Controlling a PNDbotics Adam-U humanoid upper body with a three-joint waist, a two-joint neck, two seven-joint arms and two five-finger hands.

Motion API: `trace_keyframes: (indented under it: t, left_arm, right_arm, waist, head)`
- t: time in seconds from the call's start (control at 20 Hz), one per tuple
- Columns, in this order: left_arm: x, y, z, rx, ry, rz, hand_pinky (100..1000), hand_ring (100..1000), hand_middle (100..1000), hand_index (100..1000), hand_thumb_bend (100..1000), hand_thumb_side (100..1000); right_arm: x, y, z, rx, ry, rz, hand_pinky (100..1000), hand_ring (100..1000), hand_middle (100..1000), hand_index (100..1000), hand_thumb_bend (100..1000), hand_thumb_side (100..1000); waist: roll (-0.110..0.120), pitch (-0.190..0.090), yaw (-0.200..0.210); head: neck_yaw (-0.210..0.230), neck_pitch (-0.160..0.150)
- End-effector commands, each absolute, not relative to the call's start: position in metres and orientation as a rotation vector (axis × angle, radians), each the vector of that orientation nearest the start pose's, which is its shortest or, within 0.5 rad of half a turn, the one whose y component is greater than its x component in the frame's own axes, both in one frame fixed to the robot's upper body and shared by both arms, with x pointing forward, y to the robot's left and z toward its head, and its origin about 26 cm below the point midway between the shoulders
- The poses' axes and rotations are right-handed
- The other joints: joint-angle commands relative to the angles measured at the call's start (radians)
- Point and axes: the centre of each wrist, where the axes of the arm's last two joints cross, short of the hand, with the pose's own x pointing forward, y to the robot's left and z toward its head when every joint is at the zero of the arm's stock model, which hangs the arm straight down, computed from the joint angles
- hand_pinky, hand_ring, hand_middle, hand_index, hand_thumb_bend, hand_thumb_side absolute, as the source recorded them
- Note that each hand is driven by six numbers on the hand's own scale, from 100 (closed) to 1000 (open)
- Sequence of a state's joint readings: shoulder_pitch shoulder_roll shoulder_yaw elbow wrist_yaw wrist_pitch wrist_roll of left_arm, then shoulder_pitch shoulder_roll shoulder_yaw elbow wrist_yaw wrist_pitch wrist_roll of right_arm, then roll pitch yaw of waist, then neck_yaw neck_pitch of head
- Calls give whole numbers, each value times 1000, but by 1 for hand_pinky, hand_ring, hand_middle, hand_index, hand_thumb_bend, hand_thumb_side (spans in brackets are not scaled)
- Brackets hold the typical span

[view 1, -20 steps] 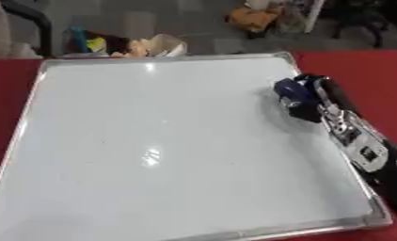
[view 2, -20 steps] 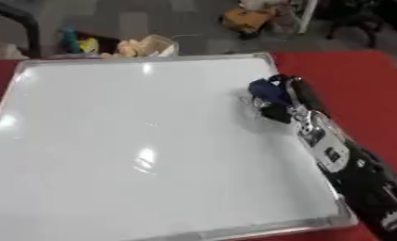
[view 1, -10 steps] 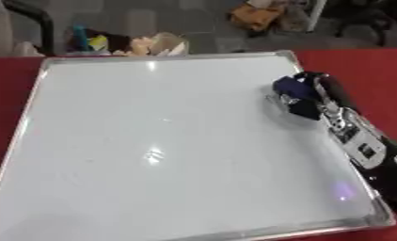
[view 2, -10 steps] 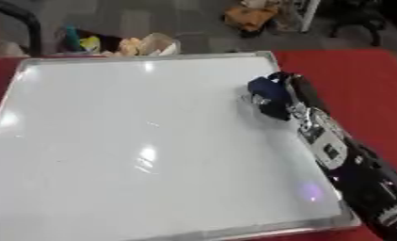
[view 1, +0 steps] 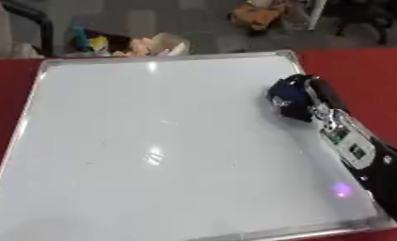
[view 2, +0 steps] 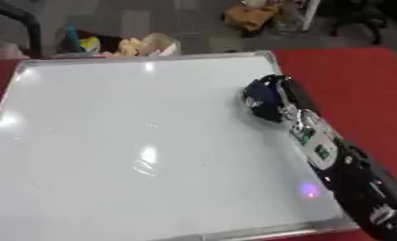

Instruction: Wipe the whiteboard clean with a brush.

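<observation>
Whiteboard (view 1: pixel 152 141) fills most of the red table (view 1: pixel 358 70), and its surface looks nearly clean, with only faint specks and glare showing. Near its right edge, toward the far corner, the right hand (view 1: pixel 305 96) curls round a dark blue brush (view 1: pixel 286 96) pressed to the board. Judging by this, little is left beyond a last pass. No left hand shows.

We see a large silver-framed whiteboard (view 1: pixel 152 141) lying flat, its glossy white surface showing glare and only faint specks. A dark blue brush (view 1: pixel 286 96) rests on its upper right area, near the frame.
</observation>
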State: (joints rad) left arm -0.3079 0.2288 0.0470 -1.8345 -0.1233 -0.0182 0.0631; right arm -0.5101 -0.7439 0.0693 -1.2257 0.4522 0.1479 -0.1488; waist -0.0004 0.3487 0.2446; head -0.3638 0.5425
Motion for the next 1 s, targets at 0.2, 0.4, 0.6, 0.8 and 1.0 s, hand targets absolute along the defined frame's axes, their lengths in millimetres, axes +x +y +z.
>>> trace_keyframes:
  t: [0.2, 0.4, 0.6, 0.8, 1.0]
  left_arm:
    - [324, 265, 169, 312, -2185, -256, 432, 584, 515, 646, 310, 913]
    - [324, 265, 169, 310, -2185, -256, 432, 584, 515, 646, 309, 913]
    - [324, 265, 169, 309, -2185, -255, 432, 584, 515, 646, 310, 913]
    - [324, 264, 169, 306, -2186, -255, 433, 584, 515, 646, 310, 913]
    - [324, 264, 169, 305, -2186, -255, 433, 584, 515, 646, 311, 914]
  right_arm:
    - [388, -410, 150, -1161, -1432, 705, 507, 753, 618, 803, 194, 582]
    - [390, -408, 147, -1147, -1429, 723, 506, 752, 613, 799, 186, 582]
    - [392, -406, 144, -1135, -1431, 739, 507, 752, 613, 798, 183, 582]
    - [394, -401, 142, -1123, -1436, 762, 509, 753, 613, 798, 177, 584]
    - [396, -395, 140, -1114, -1443, 785, 510, 753, 614, 798, 170, 587]
  waist:
    - [7, -10, 0]
    - [8, -9, 0]
    - [9, -9, 0]
    - [9, -8, -1]
    - [9, -8, -1]
  head:
    - [-5, -10]
    - [-6, -10]
    - [-7, -9]
    - [-8, -8]
    - [-9, -7]
